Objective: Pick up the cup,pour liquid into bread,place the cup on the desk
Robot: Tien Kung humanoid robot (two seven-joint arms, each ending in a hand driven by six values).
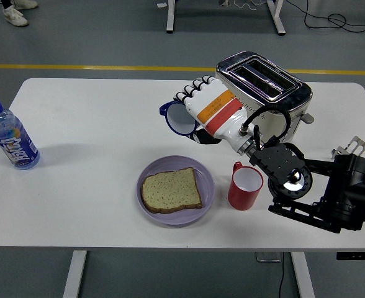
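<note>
So the right robot hand (198, 105) is clamped on a blue cup (177, 118), tipped sideways beyond the bread (171, 190) plate (201, 211); no readable labels anywhere.

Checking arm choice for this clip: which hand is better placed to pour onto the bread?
Right. The right hand already grips the blue cup, tilted on its side just beyond the plate with the bread. No left arm shows.

Right hand (202, 107) raised, fingers (192, 93) curled, gripping.

Toaster (264, 87) behind, red mug (244, 188) beside plate (176, 208), left tabletop open
</note>
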